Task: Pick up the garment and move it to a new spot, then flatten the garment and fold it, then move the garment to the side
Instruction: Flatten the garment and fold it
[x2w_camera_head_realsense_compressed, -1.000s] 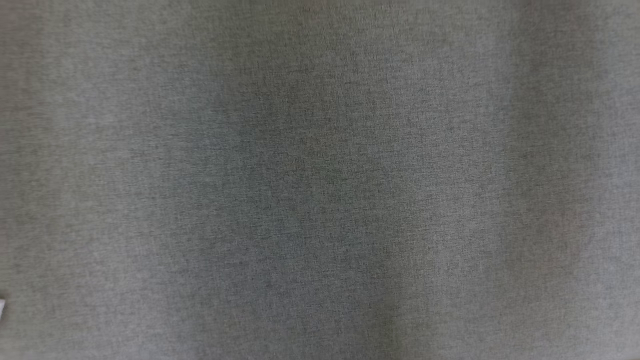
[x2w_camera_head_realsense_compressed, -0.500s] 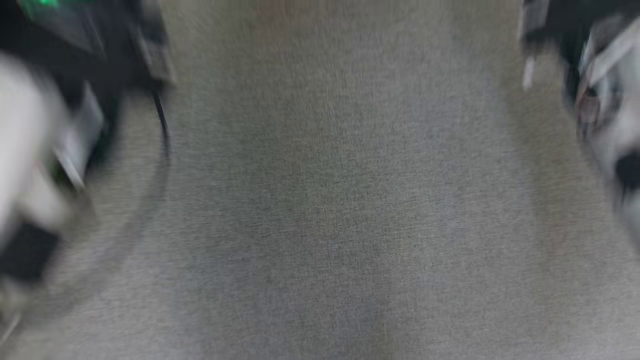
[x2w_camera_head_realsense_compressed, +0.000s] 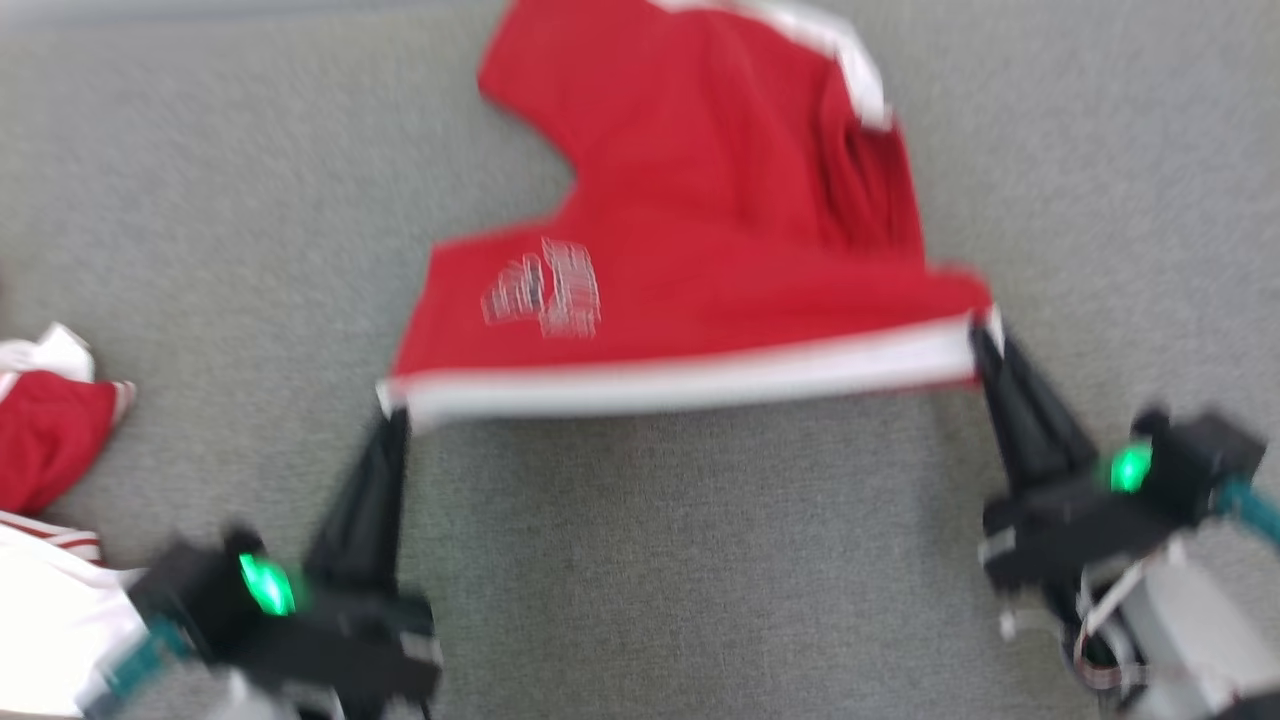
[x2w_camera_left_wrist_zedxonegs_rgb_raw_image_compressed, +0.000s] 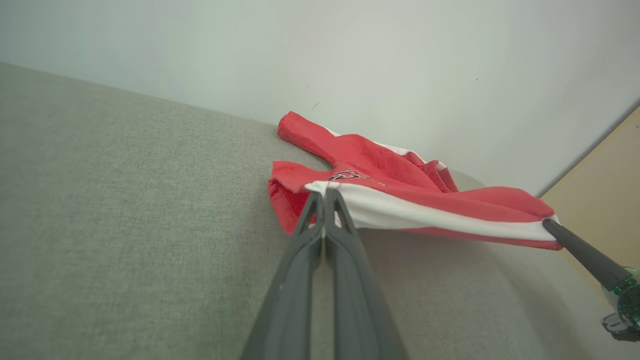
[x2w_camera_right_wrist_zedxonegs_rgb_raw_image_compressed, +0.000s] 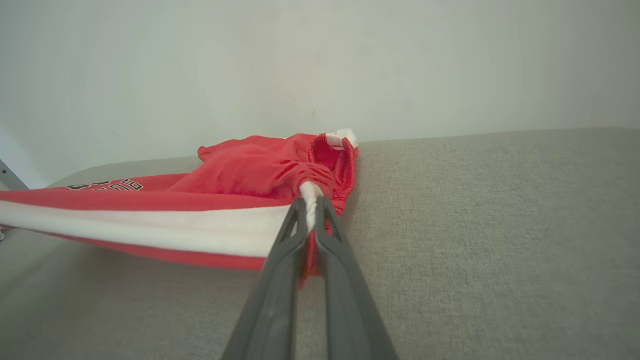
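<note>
The left gripper (x2w_camera_head_realsense_compressed: 395, 412) and the right gripper (x2w_camera_head_realsense_compressed: 982, 332) each pinch tight on one end of the white band of the shorts (x2w_camera_head_realsense_compressed: 700, 220), which stretches straight between them. The red cloth lies beyond both tips, toward the wall (x2w_camera_left_wrist_zedxonegs_rgb_raw_image_compressed: 400, 60). Bare grey surface (x2w_camera_head_realsense_compressed: 700, 560) lies under the band and outside the right gripper.

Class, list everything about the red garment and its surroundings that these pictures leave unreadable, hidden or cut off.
Print on the red garment: smeared by motion blur in the head view, seen edge-on and partly hidden in the right wrist view.
Red and white clothes at the head view's left edge: cut off, kind unclear.
Right gripper in the left wrist view: body cut by the right edge.
Garment's underside: hidden by the cloth itself.
</note>
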